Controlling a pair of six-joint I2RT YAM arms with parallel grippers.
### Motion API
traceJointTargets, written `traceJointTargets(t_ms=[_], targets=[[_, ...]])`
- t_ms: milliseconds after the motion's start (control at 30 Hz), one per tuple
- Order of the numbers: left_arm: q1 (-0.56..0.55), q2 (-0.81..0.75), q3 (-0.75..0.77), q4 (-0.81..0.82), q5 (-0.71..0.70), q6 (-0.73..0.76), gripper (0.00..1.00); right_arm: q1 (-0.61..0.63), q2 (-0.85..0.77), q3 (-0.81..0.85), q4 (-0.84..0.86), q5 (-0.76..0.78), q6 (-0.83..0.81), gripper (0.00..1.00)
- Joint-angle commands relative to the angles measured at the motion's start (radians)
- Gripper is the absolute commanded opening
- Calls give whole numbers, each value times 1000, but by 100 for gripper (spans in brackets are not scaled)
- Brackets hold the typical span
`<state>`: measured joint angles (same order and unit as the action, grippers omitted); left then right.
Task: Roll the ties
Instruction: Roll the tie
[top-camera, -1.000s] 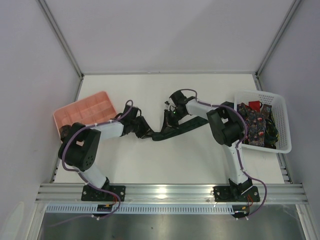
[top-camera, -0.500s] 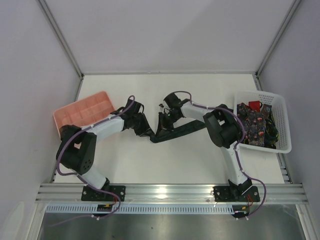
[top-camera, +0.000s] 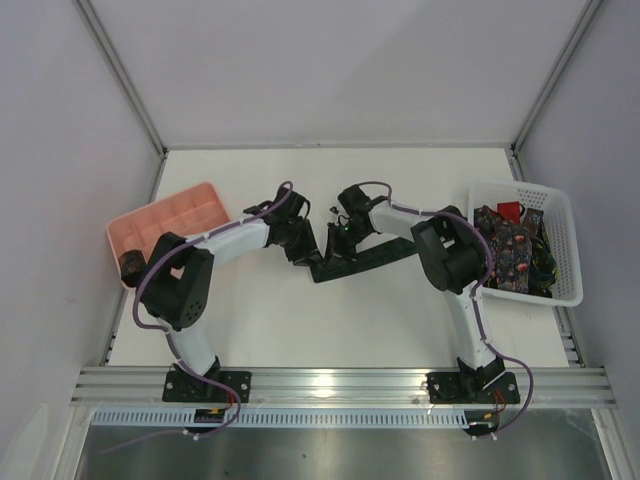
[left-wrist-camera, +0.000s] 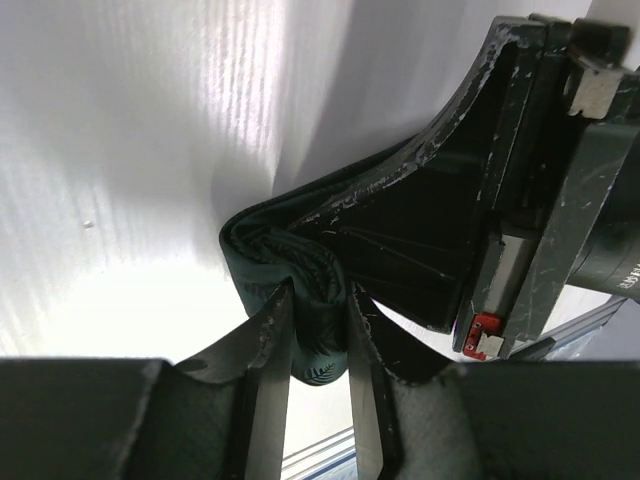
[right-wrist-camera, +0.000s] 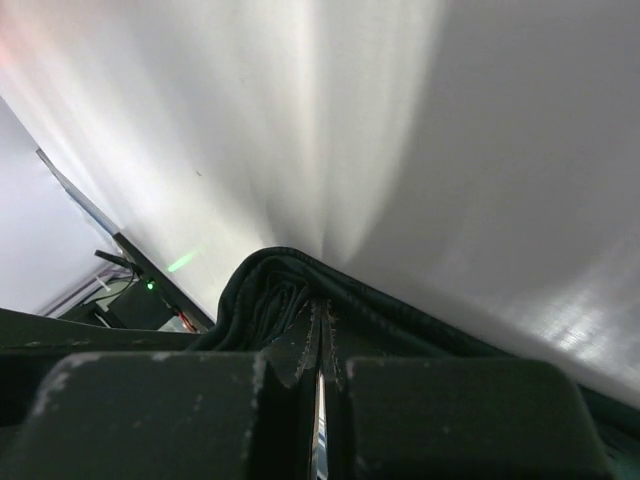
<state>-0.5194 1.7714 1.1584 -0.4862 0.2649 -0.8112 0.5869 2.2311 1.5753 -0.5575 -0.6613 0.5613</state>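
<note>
The left gripper (left-wrist-camera: 310, 312) pinches the coiled end of the dark green tie (left-wrist-camera: 262, 240). The right gripper (right-wrist-camera: 320, 325), pressed shut, sits in the fold alongside. The loose length trails beyond. Soft, light cloth, likely to unwind: grip the coil itself.

White arms (top-camera: 236, 239), black joints (top-camera: 455, 256), purple cables (top-camera: 521, 383), scuffed fingers (left-wrist-camera: 268, 345)

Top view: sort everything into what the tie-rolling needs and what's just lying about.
Job: green tie, pinched by left gripper and right gripper; spare ties waiting in the basket.
Also job: basket, pink tray.
Lying about: nothing.
</note>
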Motion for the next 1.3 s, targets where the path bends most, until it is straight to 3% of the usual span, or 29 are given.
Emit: traceJointTargets(t_ms=[0, 300, 500, 867, 1267], targets=[[-17, 25, 69, -11, -3, 10, 31, -16, -59, -24, -21, 46, 15, 0], [-33, 65, 139, -77, -10, 14, 41, -64, -114, -101, 1, 55, 25, 0], [-62, 85, 188, -103, -13, 12, 55, -68, -126, -123, 19, 54, 29, 0], [-85, 108, 219, -89, 3, -11, 62, -130, -140, -139, -2, 43, 11, 0], [-99, 163, 251, 17, 92, -36, 61, -252, -235, -175, -84, 106, -72, 0]])
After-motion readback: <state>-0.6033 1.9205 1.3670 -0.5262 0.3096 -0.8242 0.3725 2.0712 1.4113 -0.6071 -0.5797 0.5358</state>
